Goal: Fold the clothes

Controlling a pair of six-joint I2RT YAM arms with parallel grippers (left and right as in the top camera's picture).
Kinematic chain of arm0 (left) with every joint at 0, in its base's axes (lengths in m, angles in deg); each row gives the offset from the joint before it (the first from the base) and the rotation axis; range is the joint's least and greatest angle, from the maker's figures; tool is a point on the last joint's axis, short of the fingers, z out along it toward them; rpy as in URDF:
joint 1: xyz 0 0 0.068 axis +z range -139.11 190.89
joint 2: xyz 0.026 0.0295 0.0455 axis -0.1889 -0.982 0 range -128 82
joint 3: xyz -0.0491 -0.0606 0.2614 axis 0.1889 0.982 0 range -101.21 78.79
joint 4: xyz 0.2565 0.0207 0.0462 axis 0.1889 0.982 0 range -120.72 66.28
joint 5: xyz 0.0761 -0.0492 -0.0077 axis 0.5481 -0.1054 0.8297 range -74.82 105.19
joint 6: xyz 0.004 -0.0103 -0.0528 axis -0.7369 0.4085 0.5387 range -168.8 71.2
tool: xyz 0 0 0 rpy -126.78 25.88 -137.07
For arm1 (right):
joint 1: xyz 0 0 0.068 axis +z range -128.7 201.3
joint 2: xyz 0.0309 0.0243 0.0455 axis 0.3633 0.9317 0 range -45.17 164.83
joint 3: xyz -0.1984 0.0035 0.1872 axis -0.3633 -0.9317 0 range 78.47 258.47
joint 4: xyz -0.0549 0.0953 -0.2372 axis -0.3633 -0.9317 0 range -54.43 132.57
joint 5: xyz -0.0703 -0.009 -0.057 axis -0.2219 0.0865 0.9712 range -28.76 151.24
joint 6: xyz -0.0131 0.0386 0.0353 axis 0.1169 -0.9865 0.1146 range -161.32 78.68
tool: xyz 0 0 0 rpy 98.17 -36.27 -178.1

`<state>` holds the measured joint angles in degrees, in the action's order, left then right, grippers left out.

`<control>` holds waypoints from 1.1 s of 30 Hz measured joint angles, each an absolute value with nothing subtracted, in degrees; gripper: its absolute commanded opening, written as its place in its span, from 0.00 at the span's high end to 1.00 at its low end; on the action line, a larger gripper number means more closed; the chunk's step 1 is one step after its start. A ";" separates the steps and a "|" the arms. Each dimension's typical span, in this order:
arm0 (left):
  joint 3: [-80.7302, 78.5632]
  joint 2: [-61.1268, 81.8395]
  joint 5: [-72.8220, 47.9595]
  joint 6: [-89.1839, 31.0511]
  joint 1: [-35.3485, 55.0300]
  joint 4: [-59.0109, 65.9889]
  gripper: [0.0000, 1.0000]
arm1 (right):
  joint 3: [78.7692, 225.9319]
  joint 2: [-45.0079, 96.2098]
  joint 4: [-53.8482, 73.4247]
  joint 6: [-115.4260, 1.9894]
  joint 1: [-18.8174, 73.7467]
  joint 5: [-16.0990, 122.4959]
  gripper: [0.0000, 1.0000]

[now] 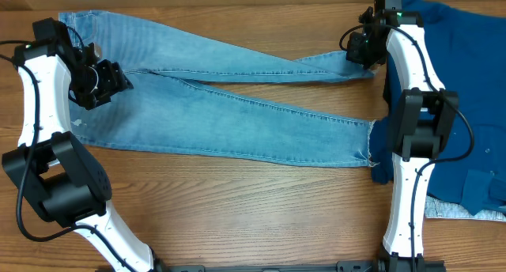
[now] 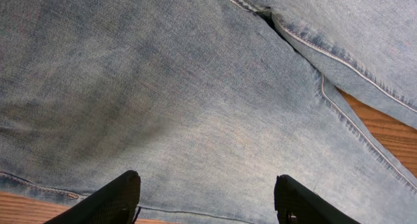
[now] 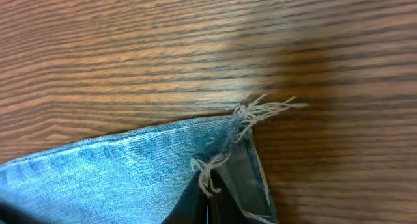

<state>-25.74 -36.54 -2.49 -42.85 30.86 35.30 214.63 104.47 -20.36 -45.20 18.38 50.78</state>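
The light-wash denim jeans (image 1: 237, 118) lie flat across the table, waist at the left, legs running right. My left gripper (image 1: 107, 81) is open just above the seat of the jeans; in the left wrist view its fingers (image 2: 205, 198) straddle bare denim (image 2: 195, 107) with nothing between them. My right gripper (image 1: 364, 47) is at the far leg's hem. In the right wrist view its jaws (image 3: 212, 198) are shut on the frayed hem (image 3: 234, 129), loose threads hanging over them. The near leg's hem (image 1: 368, 149) lies free.
A large dark royal-blue garment (image 1: 466, 82) covers the right side of the table, under the right arm. A small pale grey cloth (image 1: 451, 210) shows at its lower edge. Bare wood (image 1: 237, 209) lies in front of the jeans.
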 measured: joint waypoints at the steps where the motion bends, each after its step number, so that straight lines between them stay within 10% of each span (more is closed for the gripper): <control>1: -25.74 -36.54 -2.49 -42.85 30.86 35.30 0.31 | 215.62 104.47 -20.82 -45.42 18.38 51.96 0.96; 7: -25.74 -36.54 -2.33 -42.85 30.86 35.26 0.31 | 226.68 101.30 -20.69 -48.83 17.62 62.13 0.96; 14: -25.74 -36.54 -2.33 -42.85 30.86 35.30 0.31 | 227.92 98.02 -20.60 -51.34 13.44 67.59 0.65; 21: -25.74 -36.54 -2.33 -42.85 30.86 35.30 0.28 | 227.92 98.02 -23.60 -52.70 9.90 69.51 0.56; 33: -25.74 -36.54 0.70 -44.33 31.01 36.92 0.28 | 227.70 98.02 -49.32 -47.89 11.06 59.46 0.43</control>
<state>-25.74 -36.54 0.70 -44.33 31.01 36.92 227.70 98.02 -49.32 -47.89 11.06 59.46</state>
